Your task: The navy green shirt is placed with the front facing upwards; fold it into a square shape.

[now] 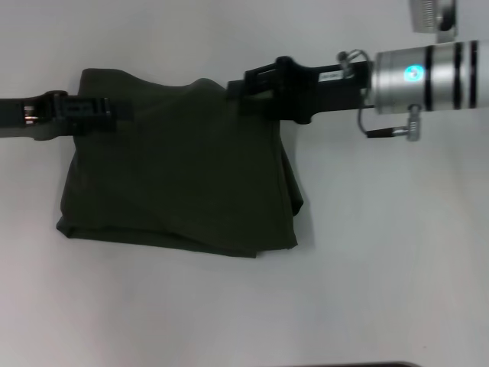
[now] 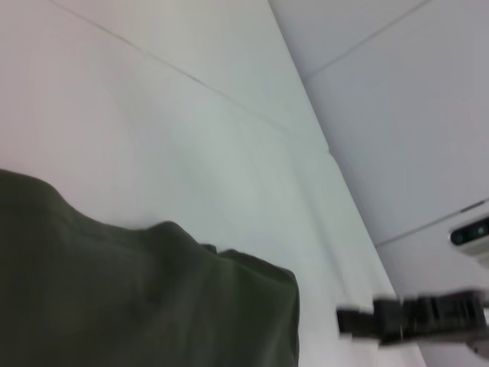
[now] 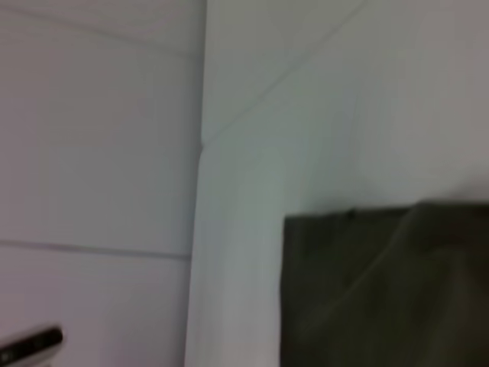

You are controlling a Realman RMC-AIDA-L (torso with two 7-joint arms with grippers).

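The navy green shirt lies on the white table as a folded, roughly square bundle with only plain green cloth showing. My left gripper reaches in from the left over the bundle's far left part. My right gripper comes from the right and sits at the bundle's far right corner. In the left wrist view the shirt fills the lower corner, with the right gripper farther off. The right wrist view shows a straight edge of the shirt.
A grey metallic part of my right arm is over the far right of the table. Bare white tabletop surrounds the shirt on the near side and to the right. A dark strip marks the table's near edge.
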